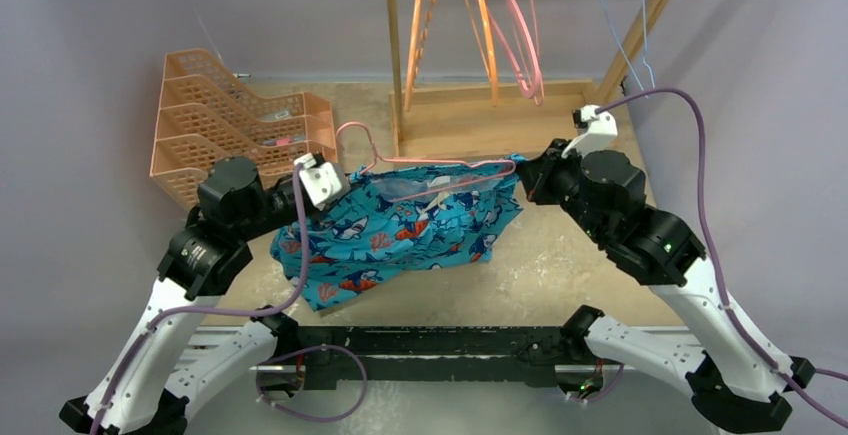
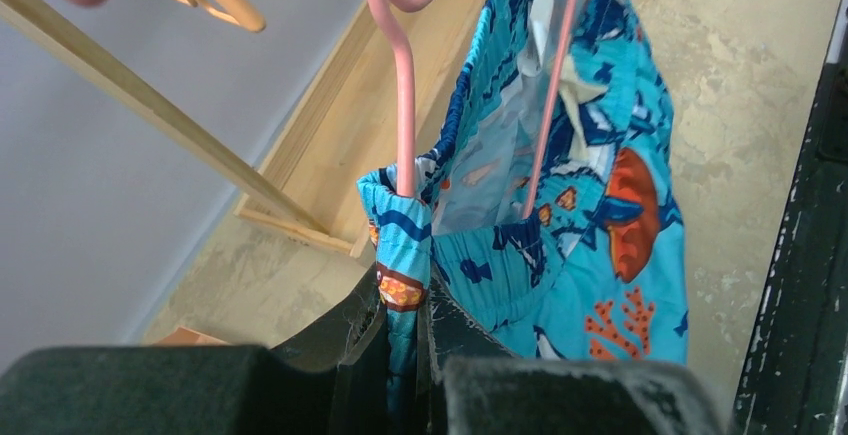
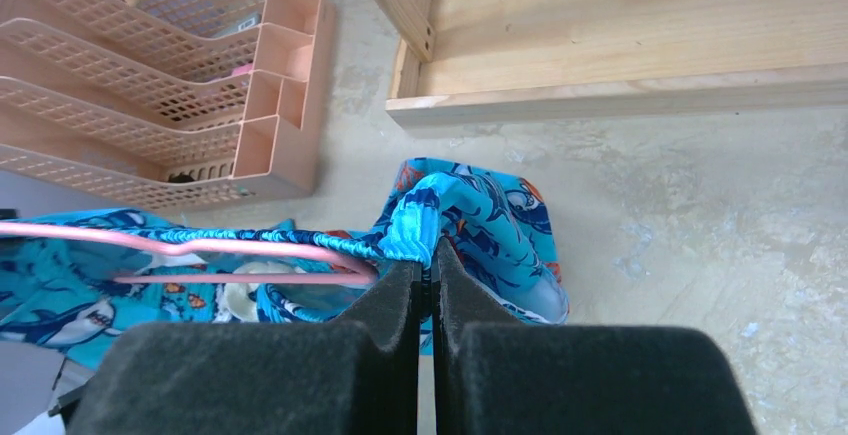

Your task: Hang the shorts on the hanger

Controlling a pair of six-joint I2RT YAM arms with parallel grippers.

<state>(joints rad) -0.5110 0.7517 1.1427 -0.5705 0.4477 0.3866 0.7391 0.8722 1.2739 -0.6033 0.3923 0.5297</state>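
Two grips: left gripper (image 2: pixel 405 305) and right gripper (image 3: pixel 428 265) each have their jaws clamped on one end of the shorts (image 1: pixel 400 230) at the waistband.
Position: stretched between the arms over mid-table, legs drooping toward the near edge.
Threading: the hanger (image 2: pixel 405 105) sits inside the waistband, hook poking out near the left grip.
Doing it well: hold the band taut and level so both hanger corners seat before any release.
In the way: wooden rack base (image 1: pixel 480 120) and orange hangers (image 1: pixel 420 25) just behind at the far edge; tray rack (image 1: pixel 230 115) at the far-left corner.

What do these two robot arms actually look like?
The left arm and right arm have white lower links and chunky black round joints. A purple cable runs along each to a small white camera box at the wrist. The fingers are black, foam-faced wedges.
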